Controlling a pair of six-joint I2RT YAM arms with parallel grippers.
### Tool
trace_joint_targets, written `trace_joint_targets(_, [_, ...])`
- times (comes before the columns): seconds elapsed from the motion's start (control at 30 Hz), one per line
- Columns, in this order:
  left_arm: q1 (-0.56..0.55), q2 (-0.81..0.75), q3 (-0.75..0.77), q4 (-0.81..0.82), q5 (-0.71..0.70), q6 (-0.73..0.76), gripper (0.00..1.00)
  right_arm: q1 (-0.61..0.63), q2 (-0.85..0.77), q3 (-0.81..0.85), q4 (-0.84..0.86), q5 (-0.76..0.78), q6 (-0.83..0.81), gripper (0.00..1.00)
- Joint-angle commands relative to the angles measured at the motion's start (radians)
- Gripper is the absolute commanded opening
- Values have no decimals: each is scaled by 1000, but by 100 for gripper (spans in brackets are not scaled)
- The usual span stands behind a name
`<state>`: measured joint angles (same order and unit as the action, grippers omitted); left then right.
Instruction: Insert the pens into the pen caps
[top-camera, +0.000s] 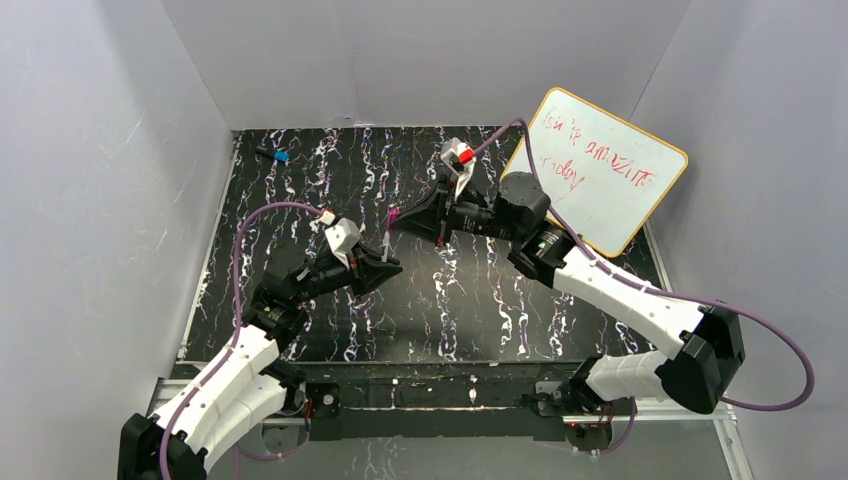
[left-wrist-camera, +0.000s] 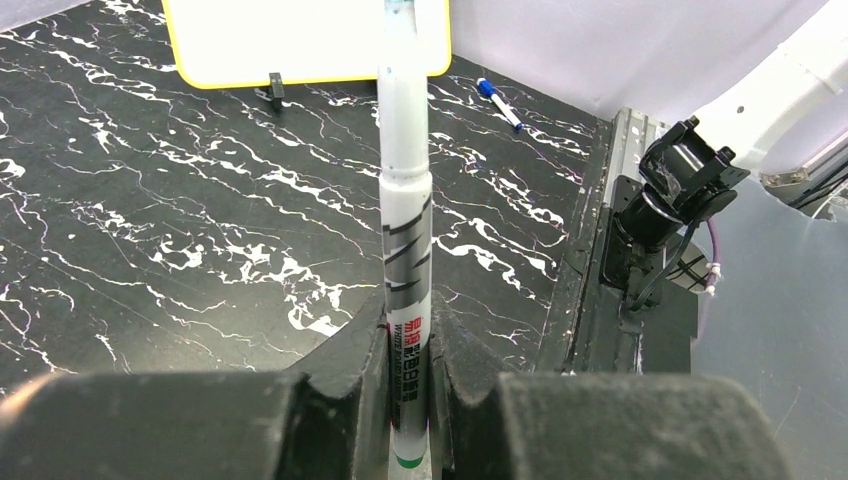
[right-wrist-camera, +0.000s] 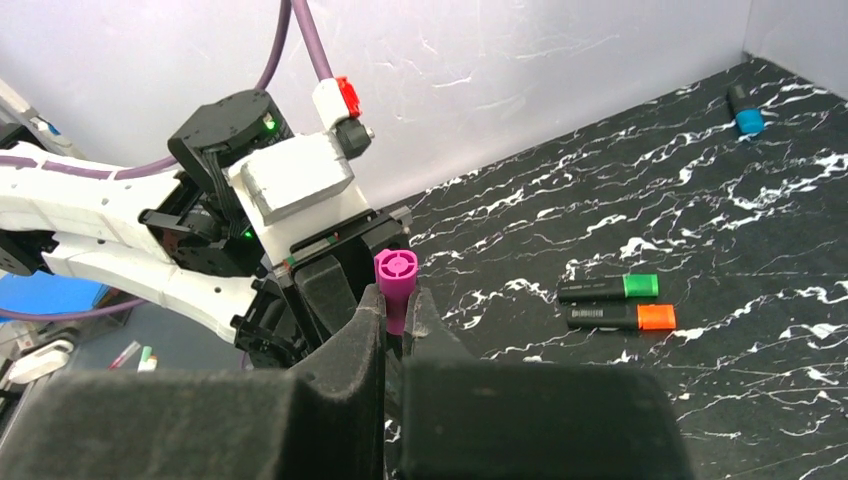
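Seen from above, two robot arms meet over the middle of a black, white-veined bench (top-camera: 480, 320). The left arm (top-camera: 235, 365) reaches forward and to the right. The left jaws are closed around the lower barrel of the white pen (left-wrist-camera: 405, 250), which stands upright out of them. The right arm (top-camera: 620, 295) bends in from the right, in front of a yellow-rimmed whiteboard (top-camera: 610, 170), with its wrist turned toward its partner. The right jaws are clamped on the purple cap (right-wrist-camera: 396, 285), which pokes out past the fingertips. From above, the cap and the pen's upper end are near each other but not touching.

The step in hand appears to be bringing this pen and cap together. Two black markers lie side by side on the bench, a green-ended marker (right-wrist-camera: 610, 288) and an orange-ended marker (right-wrist-camera: 620, 317) (both look capped, though how firmly cannot be told). The next move calls for lining the cap's mouth up with the pen's axis, then pressing the two together gently. Which end of the cap faces the pen is unclear.
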<state>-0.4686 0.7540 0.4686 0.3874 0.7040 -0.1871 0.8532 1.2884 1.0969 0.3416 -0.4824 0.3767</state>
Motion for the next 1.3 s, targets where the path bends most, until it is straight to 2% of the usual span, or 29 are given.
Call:
trace_joint_targets(0.0, [-9,3,21,-2,24,-2,0,6,-53,0,85,24,-23,1])
trace_joint_targets(1.27, [-16,-3,11,67,59,-34,0,9,1,-9,111,-2,22,1])
